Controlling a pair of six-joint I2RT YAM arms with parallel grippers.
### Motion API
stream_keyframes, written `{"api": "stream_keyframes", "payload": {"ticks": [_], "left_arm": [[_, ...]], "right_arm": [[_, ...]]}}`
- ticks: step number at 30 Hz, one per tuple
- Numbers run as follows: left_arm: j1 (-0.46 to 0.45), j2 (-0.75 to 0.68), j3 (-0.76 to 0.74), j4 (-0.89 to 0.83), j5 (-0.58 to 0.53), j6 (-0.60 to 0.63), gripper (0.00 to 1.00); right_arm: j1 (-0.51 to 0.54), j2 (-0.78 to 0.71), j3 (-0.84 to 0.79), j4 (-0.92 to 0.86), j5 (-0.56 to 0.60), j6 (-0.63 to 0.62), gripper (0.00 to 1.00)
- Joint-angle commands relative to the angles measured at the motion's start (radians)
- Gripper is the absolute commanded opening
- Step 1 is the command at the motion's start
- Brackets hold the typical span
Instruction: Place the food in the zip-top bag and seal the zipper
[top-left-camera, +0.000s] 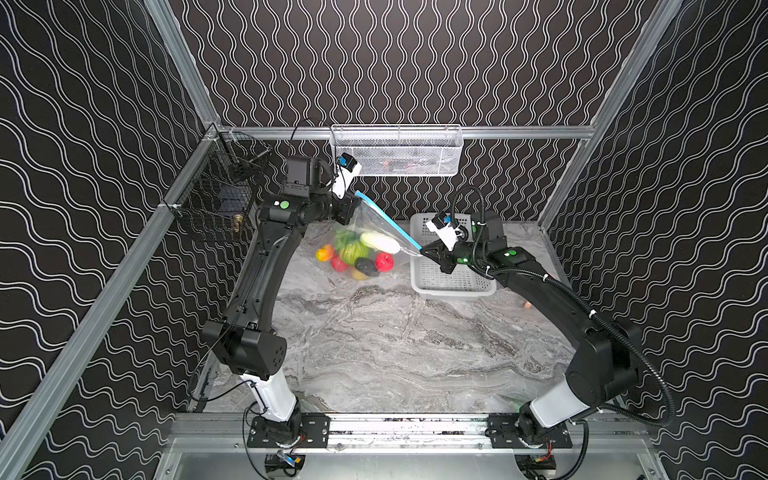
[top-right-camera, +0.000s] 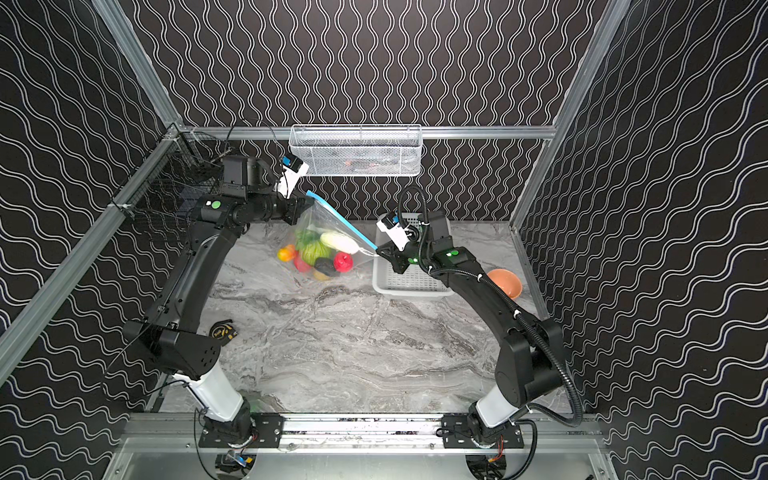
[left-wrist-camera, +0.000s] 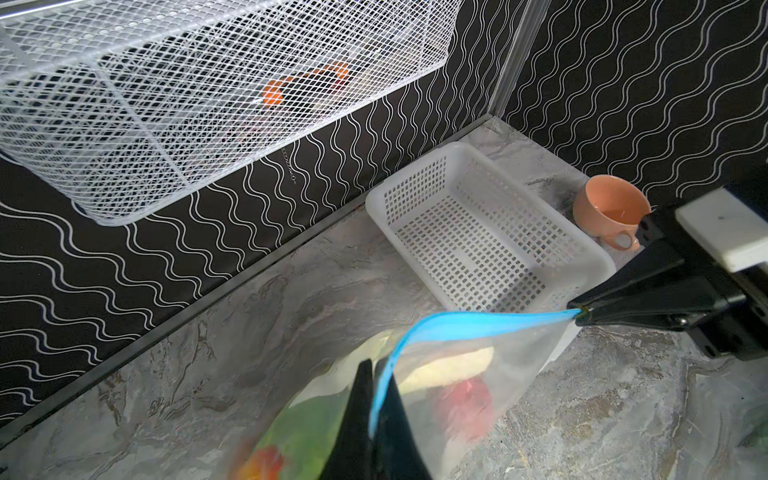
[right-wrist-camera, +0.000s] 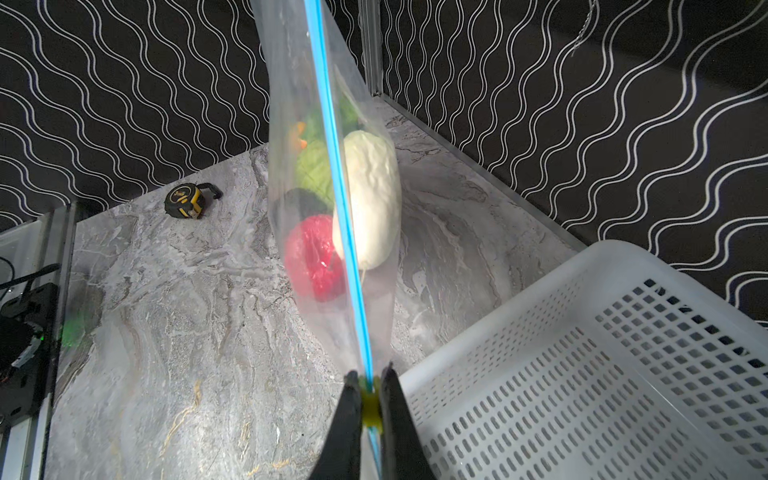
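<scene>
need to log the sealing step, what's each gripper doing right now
Left gripper: shut, pinching one end of the zipper.
Right gripper: shut on the yellow slider at the other end.

On the marbled tabletop (top-left-camera: 395, 345), toward the back right, a white perforated basket (top-right-camera: 409, 291), with an orange cup (left-wrist-camera: 609, 208) just beside it near the right wall. At the left, a yellow-and-black tape measure (top-right-camera: 222, 330). Hung on the back wall, a white mesh tray (top-left-camera: 397, 151) with something orange dimly visible inside, and on the left wall a black wire cage (top-left-camera: 216, 195).
</scene>
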Motion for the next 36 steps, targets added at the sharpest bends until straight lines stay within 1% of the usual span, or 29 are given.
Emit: {"api": "stream_keyframes", "payload": {"ticks": [1,6,12,17,19,22,25,28,32,36], "left_arm": [[0.009,0.001,0.028,0.073,-0.056,-0.005,0.00],[0.009,-0.001,0.046,0.058,-0.044,-0.005,0.00],[0.009,0.003,0.054,0.053,-0.072,-0.048,0.00],[0.011,-0.008,0.052,0.028,-0.011,-0.095,0.00],[0.010,-0.037,0.014,0.047,0.001,-0.120,0.00],[0.010,-0.091,-0.061,0.085,-0.012,-0.155,0.00],[0.010,-0.135,-0.121,0.100,-0.015,-0.187,0.00],[0.010,-0.171,-0.168,0.094,-0.013,-0.200,0.00],[0.009,-0.250,-0.263,0.114,-0.042,-0.212,0.00],[0.010,-0.328,-0.335,0.083,-0.046,-0.242,0.00]], "right_arm": [[-0.004,0.006,-0.012,-0.015,0.008,0.036,0.00],[-0.003,-0.001,-0.017,0.019,0.007,0.058,0.00],[-0.002,-0.025,-0.016,0.088,-0.019,0.124,0.00],[0.003,-0.025,0.016,0.059,-0.093,0.133,0.00],[0.015,-0.031,0.021,0.049,-0.084,0.137,0.00],[0.034,-0.046,0.025,0.027,-0.045,0.132,0.00],[0.096,-0.058,0.041,-0.010,-0.003,0.116,0.00],[0.123,-0.082,0.036,-0.014,0.025,0.133,0.00],[0.159,-0.125,0.013,-0.014,0.061,0.156,0.00],[0.185,-0.183,-0.037,-0.002,0.075,0.187,0.00]]}}
